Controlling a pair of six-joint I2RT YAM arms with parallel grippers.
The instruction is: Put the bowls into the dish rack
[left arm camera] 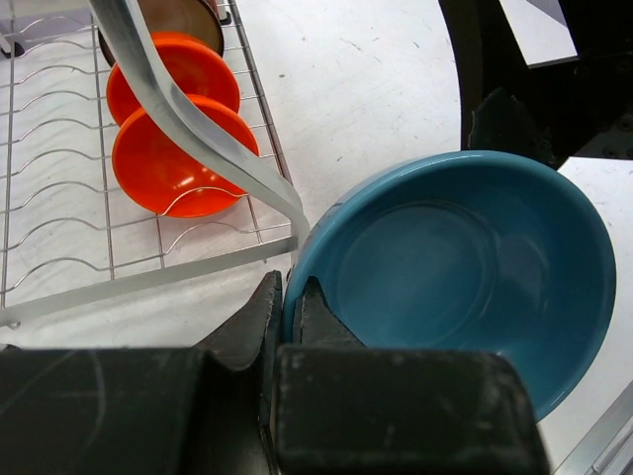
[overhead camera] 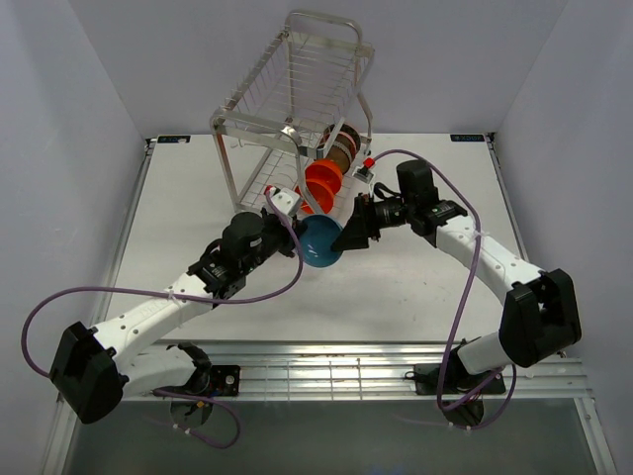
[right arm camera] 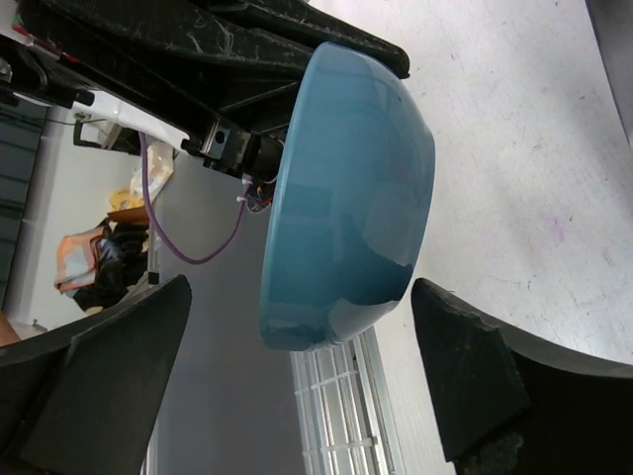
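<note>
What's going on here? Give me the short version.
The left end effector pinches the rim of a blue bowl, held on edge in front of the dish rack. The right end effector is open, straddling the bowl without gripping. Two orange bowls and a brown bowl already stand in the rack's lower tier.

Brown bowl (left arm camera: 174,14) cut off at left wrist view's top

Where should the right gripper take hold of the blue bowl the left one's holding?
Pinch the free rim of the blue bowl opposite the left gripper, coming from the right arm's side. The bowl is held on edge, its thin rim nearest the open right gripper, probably easier than spanning the body.
</note>
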